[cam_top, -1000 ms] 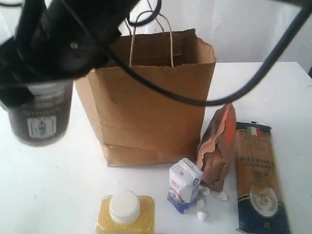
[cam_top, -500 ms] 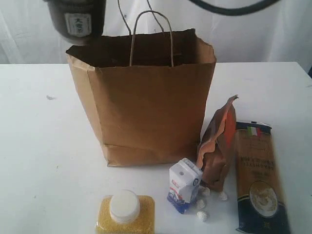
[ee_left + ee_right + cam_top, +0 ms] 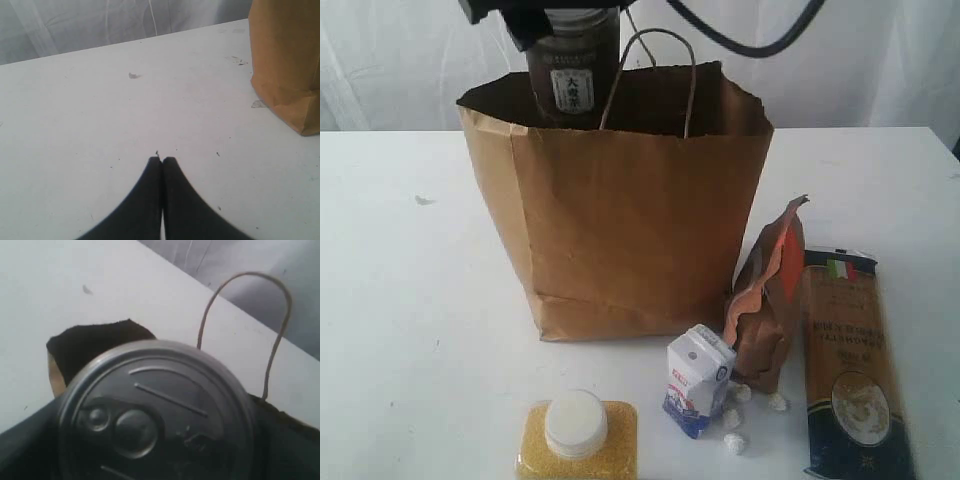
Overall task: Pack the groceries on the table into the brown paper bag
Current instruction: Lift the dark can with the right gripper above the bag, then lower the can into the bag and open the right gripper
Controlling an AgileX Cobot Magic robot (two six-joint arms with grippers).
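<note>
Dark pull-tab can [image 3: 572, 75] hangs upright over the left part of the brown paper bag's [image 3: 630, 230] open mouth, its base hidden behind the near rim. The right claw [image 3: 560, 18] is clamped on the can from above. In the right wrist view the can's lid and tab fill the frame, with the bag's dark opening beneath and a cord handle [image 3: 272, 340] beyond.

The bag stands upright in the middle of the white desk [image 3: 410, 300]. Just right of its near corner the brown-orange pouch [image 3: 768, 300] stands on end. The long brown-blue spaghetti pack [image 3: 850, 370] lies flat just right of the pouch. The small white-blue carton [image 3: 698, 380] stands just left of the pouch, with a few small white bits [image 3: 732, 440] at its foot. The yellow white-capped bottle [image 3: 577, 440] sits at the near edge, left of the carton.

The left claw [image 3: 161, 172] is pinched together on nothing, over bare desk to the left of the bag.
</note>
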